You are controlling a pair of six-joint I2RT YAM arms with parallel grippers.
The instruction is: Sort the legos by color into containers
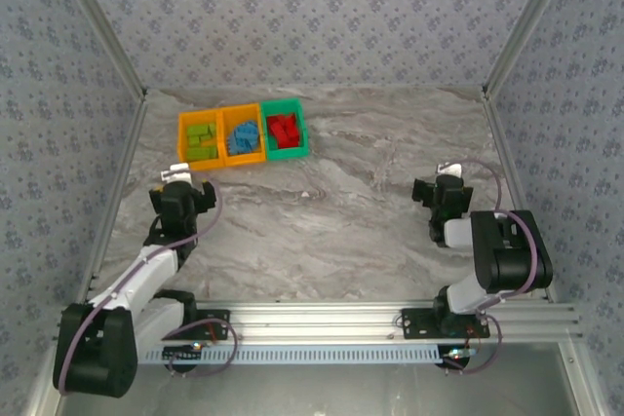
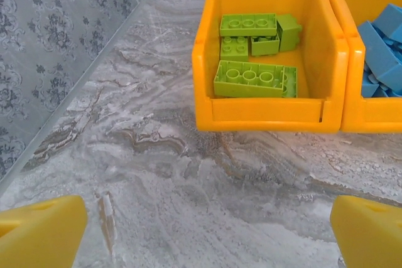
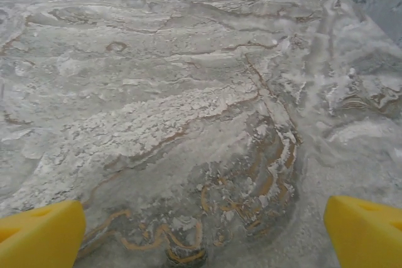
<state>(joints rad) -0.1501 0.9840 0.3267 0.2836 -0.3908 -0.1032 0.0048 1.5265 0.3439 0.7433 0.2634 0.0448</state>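
Observation:
Three joined containers stand at the back left. The left orange bin point(image 1: 181, 138) holds lime green legos point(image 1: 202, 140). In the middle orange bin point(image 1: 223, 124) lie blue legos point(image 1: 244, 137), and the green bin point(image 1: 303, 133) holds red legos point(image 1: 283, 130). My left gripper point(image 1: 185, 180) hovers just in front of the left orange bin point(image 2: 270, 116), open, with bare table between its yellow fingers point(image 2: 41, 230). The green legos point(image 2: 251, 80) lie piled inside that bin; blue legos point(image 2: 383, 48) show at the right. My right gripper point(image 1: 444, 180) is open over bare table point(image 3: 204, 233) at the right.
The marble-patterned table point(image 1: 351, 202) is walled with patterned panels at the left point(image 1: 68, 143), back and right. An aluminium rail point(image 1: 322, 323) with both arm bases runs along the near edge.

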